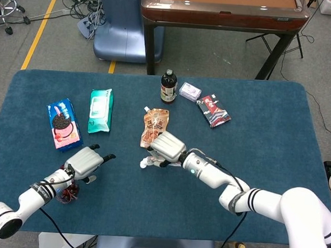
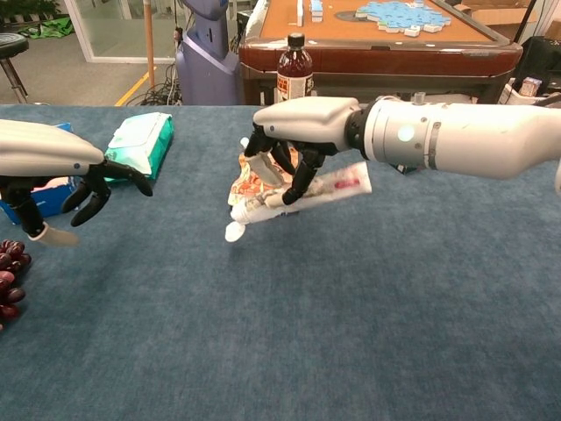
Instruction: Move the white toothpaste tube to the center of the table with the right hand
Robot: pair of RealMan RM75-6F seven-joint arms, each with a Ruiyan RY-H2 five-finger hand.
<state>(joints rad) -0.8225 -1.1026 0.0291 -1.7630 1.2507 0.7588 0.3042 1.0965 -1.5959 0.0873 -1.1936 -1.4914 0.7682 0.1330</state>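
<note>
My right hand (image 2: 294, 145) (image 1: 165, 146) grips the white toothpaste tube (image 2: 302, 195), which lies almost level just above the blue table (image 2: 368, 307). Its cap (image 2: 234, 231) (image 1: 144, 165) points to the left and its flat end with red print points to the right. The tube hangs near the table's middle, in front of an orange snack pouch (image 1: 154, 126). My left hand (image 2: 53, 171) (image 1: 85, 162) hovers at the left with its fingers spread and nothing in it.
A green wipes pack (image 1: 100, 110) and a blue cookie pack (image 1: 62, 124) lie at the left. Dark grapes (image 1: 68, 194) sit by my left arm. At the back stand a dark bottle (image 1: 168, 86), a small white box (image 1: 190, 91) and a red-black pack (image 1: 214, 110).
</note>
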